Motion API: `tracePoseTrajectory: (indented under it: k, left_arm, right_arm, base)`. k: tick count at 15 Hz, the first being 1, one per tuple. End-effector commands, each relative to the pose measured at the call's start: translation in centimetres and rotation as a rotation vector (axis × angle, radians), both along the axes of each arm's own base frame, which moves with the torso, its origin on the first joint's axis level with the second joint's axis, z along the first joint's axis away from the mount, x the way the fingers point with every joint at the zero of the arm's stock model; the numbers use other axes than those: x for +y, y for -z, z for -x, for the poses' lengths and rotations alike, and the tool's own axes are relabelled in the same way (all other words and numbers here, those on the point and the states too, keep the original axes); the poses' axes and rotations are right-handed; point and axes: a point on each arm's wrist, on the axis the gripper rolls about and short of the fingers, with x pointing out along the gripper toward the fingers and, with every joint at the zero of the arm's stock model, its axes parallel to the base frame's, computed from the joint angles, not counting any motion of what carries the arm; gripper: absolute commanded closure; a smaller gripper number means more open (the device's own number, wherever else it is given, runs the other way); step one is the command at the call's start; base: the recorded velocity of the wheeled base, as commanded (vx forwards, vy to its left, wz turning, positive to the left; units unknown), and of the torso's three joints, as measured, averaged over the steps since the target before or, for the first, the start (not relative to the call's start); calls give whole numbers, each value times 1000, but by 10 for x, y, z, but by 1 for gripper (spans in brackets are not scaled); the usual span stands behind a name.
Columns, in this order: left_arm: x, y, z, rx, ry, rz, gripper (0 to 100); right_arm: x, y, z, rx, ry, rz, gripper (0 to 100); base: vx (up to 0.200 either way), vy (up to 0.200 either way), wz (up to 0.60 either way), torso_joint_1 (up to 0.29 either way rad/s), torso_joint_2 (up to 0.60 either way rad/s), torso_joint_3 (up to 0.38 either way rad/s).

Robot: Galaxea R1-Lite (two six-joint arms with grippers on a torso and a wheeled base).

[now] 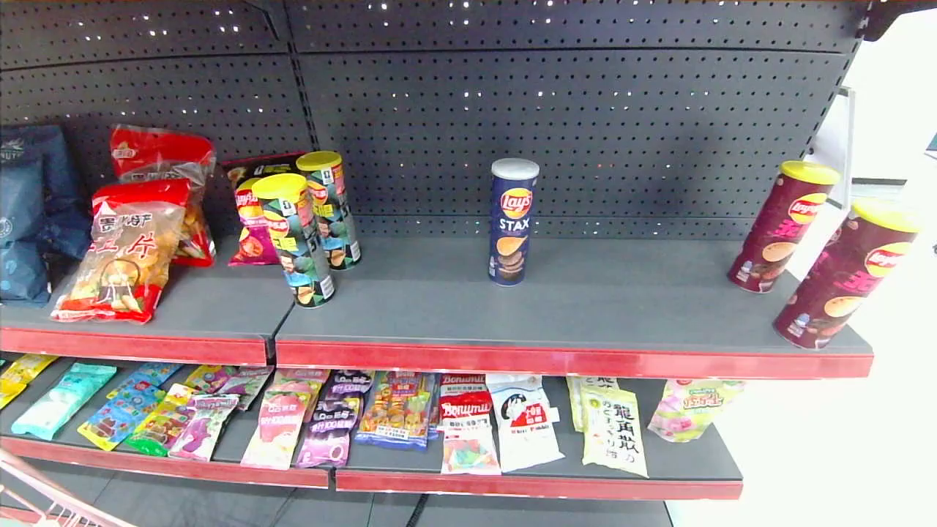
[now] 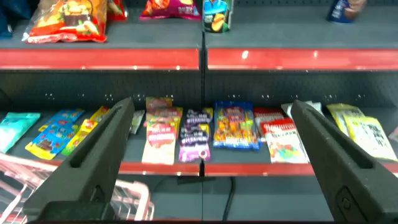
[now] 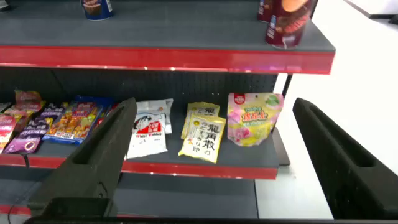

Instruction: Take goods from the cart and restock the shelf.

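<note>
While both arms hung low before the shelf [image 1: 571,360], neither carried anything. Left gripper [image 2: 211,104]: fingers spread wide, nothing between them, facing the lower tier of packets [image 2: 233,127]. Right gripper [image 3: 214,102]: likewise wide and empty, facing the lower tier's right end.

Top tier stock: snack bags [image 1: 121,252] at the left, two green cans [image 1: 296,238], one blue can [image 1: 512,219] standing alone mid-shelf, two maroon cans [image 1: 783,227] at the right end. Bare board lay on either side of the blue can.

Cart [image 1: 44,479]: a corner of pink wire at the lower left, below the shelves. Its goods could not be made out.

Judged step: the fetch, with no item yet in hand. The next move called for turning toward the cart, bringing an open gripper down over one item and closing on it. It should then be carried up to a bare stretch without knocking the standing cans.
</note>
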Motion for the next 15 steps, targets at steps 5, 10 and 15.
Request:
tracePoseTrajectory:
  k: [5,10,15]
  left_arm:
    - [0,0,0,1,-2,0,0]
    - [0,0,0,0,-2,0,0]
    - [0,0,0,1,-2,0,0]
  right_arm:
    - [0,0,0,0,0,0,0]
    - [0,0,0,0,0,0,0]
    - [0,0,0,0,0,-1,0]
  base:
    - [-40,0,240,-4,-3,2]
    - [0,0,600,12,6,2]
    - [0,0,600,3,2,0]
